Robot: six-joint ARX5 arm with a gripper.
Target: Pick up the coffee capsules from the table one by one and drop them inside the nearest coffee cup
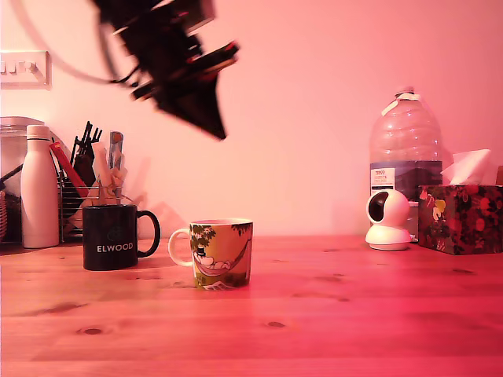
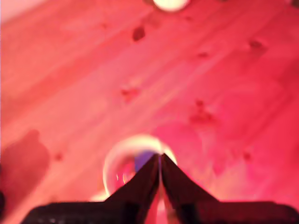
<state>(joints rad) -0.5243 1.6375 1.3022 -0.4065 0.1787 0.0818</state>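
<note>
Broad reddish-tinted wooden table (image 1: 330, 314), visible grain, dark knots; plain pink-lit wall behind. Pale cartoon-printed coffee cup with white handle (image 1: 222, 253) stands mid-table, black "ELWOOD" mug (image 1: 111, 237) just beside it, toward exterior view's left. Black gripper (image 1: 216, 129) high above both, blurred; wrist view shows fingertips pressed together over cup rim (image 2: 135, 140). Small dark blue capsule (image 2: 144, 159) visible inside cup, just beyond tips. White bottle (image 1: 38, 188), clear water jug (image 1: 405, 149), floral tissue box (image 1: 460, 218) along wall.

2 mugs (image 1: 222, 253), 1 capsule (image 2: 144, 159), 1 tissue box (image 1: 460, 217).
</note>
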